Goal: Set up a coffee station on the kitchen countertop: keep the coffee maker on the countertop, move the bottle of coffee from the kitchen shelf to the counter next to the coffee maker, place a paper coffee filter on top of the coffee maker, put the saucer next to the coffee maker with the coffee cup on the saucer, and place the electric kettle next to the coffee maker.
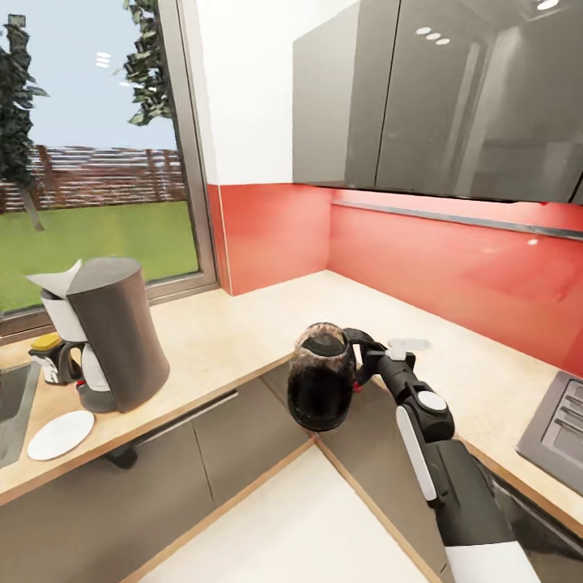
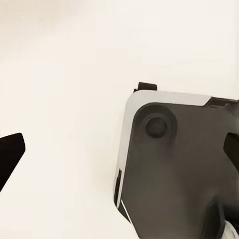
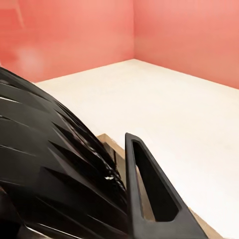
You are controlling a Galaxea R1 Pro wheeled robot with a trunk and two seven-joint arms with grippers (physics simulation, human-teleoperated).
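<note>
The electric kettle (image 1: 320, 376), dark rounded glass, hangs in the air in front of the corner of the kitchen countertop (image 1: 243, 332). My right gripper (image 1: 364, 350) is shut on its black handle. In the right wrist view the kettle's black ribbed part (image 3: 50, 164) lies against one finger (image 3: 172, 230). At the left stands the coffee maker (image 1: 117, 332) with the paper coffee filter (image 1: 57, 280) on top. The bottle of coffee (image 1: 47, 346) sits behind it, and the saucer (image 1: 61, 435) lies bare in front. The coffee cup is out of view. My left gripper (image 2: 119, 154) is open over white floor.
A sink (image 1: 8, 409) cuts into the countertop at the far left, and a hob (image 1: 559, 429) at the far right. Grey wall cabinets (image 1: 437, 97) hang over the red backsplash. The left wrist view looks down on the robot's dark base plate (image 2: 174, 179).
</note>
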